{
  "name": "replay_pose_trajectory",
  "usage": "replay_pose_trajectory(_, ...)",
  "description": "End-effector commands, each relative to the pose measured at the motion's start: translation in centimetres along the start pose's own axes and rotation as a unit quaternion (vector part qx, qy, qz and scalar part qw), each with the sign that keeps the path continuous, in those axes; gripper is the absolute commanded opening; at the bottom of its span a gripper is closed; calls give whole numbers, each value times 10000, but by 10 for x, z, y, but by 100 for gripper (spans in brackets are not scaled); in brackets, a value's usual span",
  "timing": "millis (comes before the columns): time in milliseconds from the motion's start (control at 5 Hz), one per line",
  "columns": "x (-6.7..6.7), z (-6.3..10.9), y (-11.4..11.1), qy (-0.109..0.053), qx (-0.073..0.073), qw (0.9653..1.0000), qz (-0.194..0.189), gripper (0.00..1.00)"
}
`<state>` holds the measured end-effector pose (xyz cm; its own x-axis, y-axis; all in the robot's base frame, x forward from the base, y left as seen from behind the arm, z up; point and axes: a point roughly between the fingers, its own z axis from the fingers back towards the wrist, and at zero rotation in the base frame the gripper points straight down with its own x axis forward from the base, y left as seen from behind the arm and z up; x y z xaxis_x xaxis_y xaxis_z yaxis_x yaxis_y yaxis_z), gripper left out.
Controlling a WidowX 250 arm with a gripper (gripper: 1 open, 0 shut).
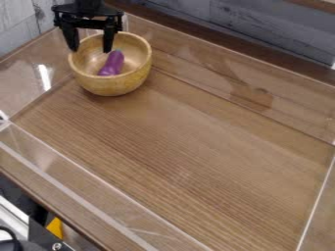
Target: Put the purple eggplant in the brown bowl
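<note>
The purple eggplant point(114, 64) lies inside the brown bowl point(127, 81), which stands at the far left of the wooden table. My black gripper point(88, 41) hangs just above the bowl's far rim, a little above and behind the eggplant. Its two fingers are spread apart, open, with nothing between them.
A clear plastic wall point(197, 235) borders the wooden table point(197, 157) along its front and sides. A grey plank wall point(275, 25) rises behind. A yellow-and-black object point(53, 230) sits below the table's front left corner.
</note>
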<state>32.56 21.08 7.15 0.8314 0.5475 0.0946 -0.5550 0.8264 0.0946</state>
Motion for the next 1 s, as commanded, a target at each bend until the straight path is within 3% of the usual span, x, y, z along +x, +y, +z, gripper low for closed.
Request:
replay_pose_trajectory(0,1,19,3,-166,98,9987,465,100)
replay_pose_trajectory(200,-3,21,4,-88,199,9957,900,100)
replay_pose_trajectory(600,11,25,-12,-8,385,9886,1456,100)
replay_pose_trajectory(800,9,32,-16,2,419,9896,1376,100)
